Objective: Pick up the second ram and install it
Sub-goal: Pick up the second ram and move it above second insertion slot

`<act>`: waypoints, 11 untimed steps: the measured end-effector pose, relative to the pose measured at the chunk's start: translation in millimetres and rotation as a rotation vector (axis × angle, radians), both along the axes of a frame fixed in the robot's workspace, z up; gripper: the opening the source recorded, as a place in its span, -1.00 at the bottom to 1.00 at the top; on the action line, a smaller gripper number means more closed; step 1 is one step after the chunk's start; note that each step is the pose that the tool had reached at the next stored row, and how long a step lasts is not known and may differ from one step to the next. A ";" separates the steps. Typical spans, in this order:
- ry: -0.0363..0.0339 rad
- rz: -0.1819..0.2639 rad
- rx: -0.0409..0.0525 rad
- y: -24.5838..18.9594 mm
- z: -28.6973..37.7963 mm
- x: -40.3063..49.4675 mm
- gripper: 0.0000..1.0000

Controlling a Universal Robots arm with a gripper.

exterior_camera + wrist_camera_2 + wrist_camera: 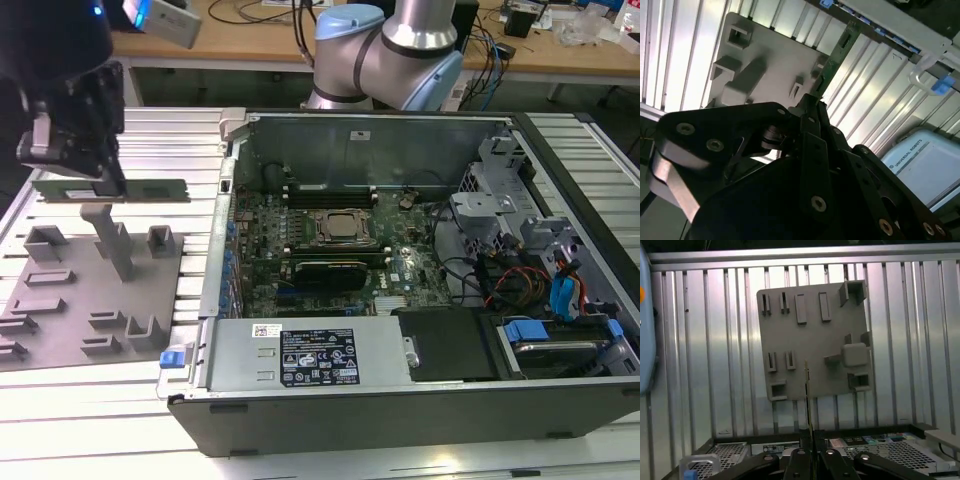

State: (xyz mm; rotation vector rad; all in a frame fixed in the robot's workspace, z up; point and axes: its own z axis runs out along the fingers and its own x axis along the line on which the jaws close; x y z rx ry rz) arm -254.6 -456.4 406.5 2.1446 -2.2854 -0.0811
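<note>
The second ram (pixel 120 188), a thin green stick, hangs level in the air over the grey holder plate (pixel 60 320) at the exterior view's left. My gripper (pixel 100 180) is shut on it from above, near the stick's middle. In the second wrist view the ram (pixel 837 52) runs edge-on away from the black fingers (pixel 812 130) clamped on it. In the first wrist view the ram (pixel 807 390) is a thin upright line rising from the gripper (pixel 810 437), above the holder plate (pixel 810 340). The open computer case (pixel 400 380) lies to the exterior view's right.
The motherboard (pixel 340 240) with its processor socket (pixel 340 226) and long black memory sockets (pixel 330 190) lies inside the case. Cables and drive bays (pixel 540 290) fill the case's right part. A grey post (pixel 112 240) stands on the holder plate just below the ram. The table (pixel 100 430) is ribbed metal.
</note>
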 end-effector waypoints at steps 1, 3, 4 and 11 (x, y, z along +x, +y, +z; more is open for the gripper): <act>0.0002 -0.001 -0.0002 0.8 -0.4 5.7 -0.73; 0.0000 -0.004 0.0000 2.5 -1.6 19.3 -0.73; 0.0002 -0.005 -0.0001 3.3 -2.0 25.4 -0.73; 0.0008 -0.014 -0.0001 9.7 -6.1 73.8 -0.73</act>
